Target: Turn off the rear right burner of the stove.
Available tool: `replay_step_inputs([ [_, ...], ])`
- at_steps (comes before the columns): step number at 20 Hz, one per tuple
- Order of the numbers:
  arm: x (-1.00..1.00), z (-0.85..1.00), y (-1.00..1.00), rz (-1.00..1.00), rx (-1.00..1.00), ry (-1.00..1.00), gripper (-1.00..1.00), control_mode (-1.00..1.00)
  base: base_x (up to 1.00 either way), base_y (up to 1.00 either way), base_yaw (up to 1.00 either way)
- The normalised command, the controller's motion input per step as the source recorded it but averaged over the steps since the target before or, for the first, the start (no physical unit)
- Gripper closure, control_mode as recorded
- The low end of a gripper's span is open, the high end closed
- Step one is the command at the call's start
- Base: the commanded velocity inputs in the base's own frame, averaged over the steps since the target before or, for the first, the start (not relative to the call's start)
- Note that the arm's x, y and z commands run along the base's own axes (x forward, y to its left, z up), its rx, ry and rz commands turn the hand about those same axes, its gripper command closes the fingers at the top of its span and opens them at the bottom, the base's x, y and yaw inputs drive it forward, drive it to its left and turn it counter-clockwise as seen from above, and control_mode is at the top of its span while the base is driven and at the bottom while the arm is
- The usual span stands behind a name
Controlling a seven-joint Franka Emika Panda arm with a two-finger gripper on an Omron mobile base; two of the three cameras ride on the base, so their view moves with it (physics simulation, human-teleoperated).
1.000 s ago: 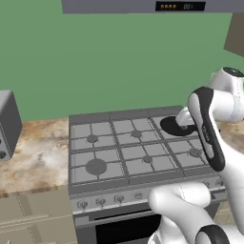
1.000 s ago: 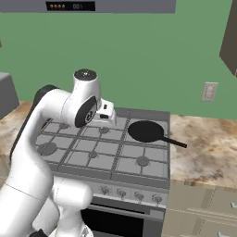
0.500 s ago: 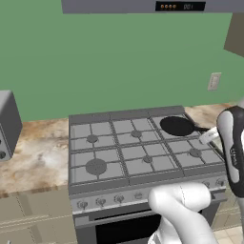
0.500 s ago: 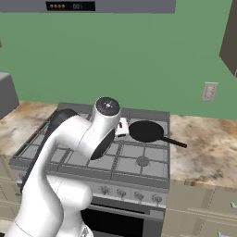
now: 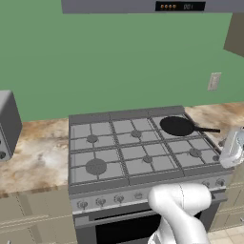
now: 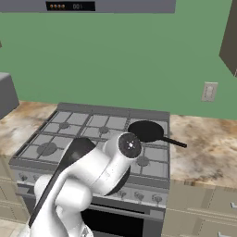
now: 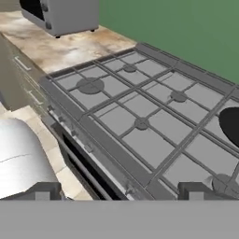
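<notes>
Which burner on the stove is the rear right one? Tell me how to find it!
Find the stove, the wide grey range against the green wall. Go to its back row of burners, then to the right end, nearest the wall socket. That rear right burner is the one with a black frying pan sitting on it; the others are bare.

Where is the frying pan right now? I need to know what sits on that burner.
The black frying pan sits on the stove's rear right burner, handle pointing right toward the counter.
</notes>
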Motion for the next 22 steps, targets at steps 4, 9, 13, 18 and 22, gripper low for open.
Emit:
replay_step_inputs([
  [4, -0.37, -0.36, -0.25, 0.28, 0.0, -0.28, -1.0, -1.0, 0.0, 0.0, 0.0],
  [9, -0.43, -0.45, -0.2, 0.13, 0.0, -0.27, -1.0, -1.0, 0.0, 0.0, 0.0],
  [13, -0.16, -0.57, -0.03, 0.02, 0.02, -0.19, -1.0, -1.0, 0.0, 0.0, 0.0],
  [18, 0.0, -0.58, 0.03, 0.0, 0.07, -0.08, -1.0, -1.0, 0.0, 0.0, 0.0],
  [22, 0.0, -0.45, 0.0, 0.0, 0.05, -0.07, -1.0, -1.0, 0.0, 0.0, 0.0],
])
